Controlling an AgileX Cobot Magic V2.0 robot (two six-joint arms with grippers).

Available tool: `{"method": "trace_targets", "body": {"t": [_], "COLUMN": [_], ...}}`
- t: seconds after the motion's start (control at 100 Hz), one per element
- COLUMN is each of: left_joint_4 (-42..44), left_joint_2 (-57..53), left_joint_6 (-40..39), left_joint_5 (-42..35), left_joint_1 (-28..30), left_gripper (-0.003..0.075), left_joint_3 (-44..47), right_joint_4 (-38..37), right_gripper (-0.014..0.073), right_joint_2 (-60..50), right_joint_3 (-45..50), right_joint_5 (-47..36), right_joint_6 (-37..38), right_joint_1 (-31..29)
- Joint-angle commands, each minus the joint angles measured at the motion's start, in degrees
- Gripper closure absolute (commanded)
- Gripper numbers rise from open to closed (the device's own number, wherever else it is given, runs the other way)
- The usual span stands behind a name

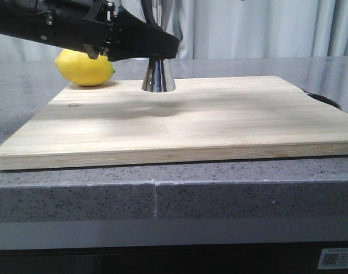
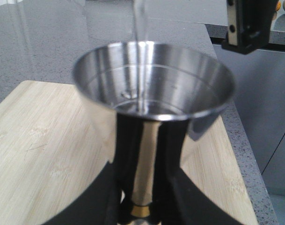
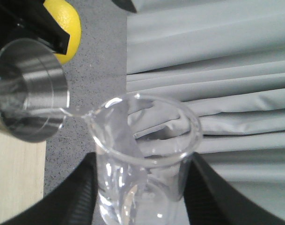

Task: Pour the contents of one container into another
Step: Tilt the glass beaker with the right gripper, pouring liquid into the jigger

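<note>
Water streams from a tilted glass beaker into a steel jigger above a wooden cutting board.

Front view: the left gripper [image 1: 154, 48] spans the jigger [image 1: 158, 77] held above the cutting board, a lemon [image 1: 85, 67] beside it. Left wrist view: black fingers [image 2: 98, 197] clamp the jigger's [image 2: 154, 82] gold-banded waist; a thin clear stream [image 2: 140, 28] falls into its cup. Right wrist view: the right gripper [image 3: 140, 187] is closed on the tilted beaker [image 3: 142, 154], whose lip sits over the jigger's [image 3: 30, 89] rim.

Lemon [image 1: 85, 68] on grey speckled surface [image 1: 76, 197], touching wood cutting board [image 1: 179, 123] at board's far-left corner; curtains [image 1: 259, 28] behind.
</note>
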Motion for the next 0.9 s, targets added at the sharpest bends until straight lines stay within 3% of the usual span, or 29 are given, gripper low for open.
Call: {"method": "trace_targets", "body": {"t": [0.0, 0.89], "left_joint_4": [-4.1, -4.1], "left_joint_2": [-3.29, -3.29], "left_joint_6": [-0.34, -0.34], "left_joint_5": [5.28, 5.39], "left_joint_1": [-0.57, -0.57], "left_gripper": [0.0739, 0.0739], "left_joint_3": [-1.7, -1.7], "right_joint_4": [-0.56, -5.01], "right_gripper": [0.0556, 0.0556], "right_joint_2": [-1.73, -1.73], "right_joint_3": [-2.22, -2.22], "right_joint_5": [-0.52, -0.09], "right_joint_6": [0.0, 0.0], "right_joint_1": [-0.04, 1.11]}}
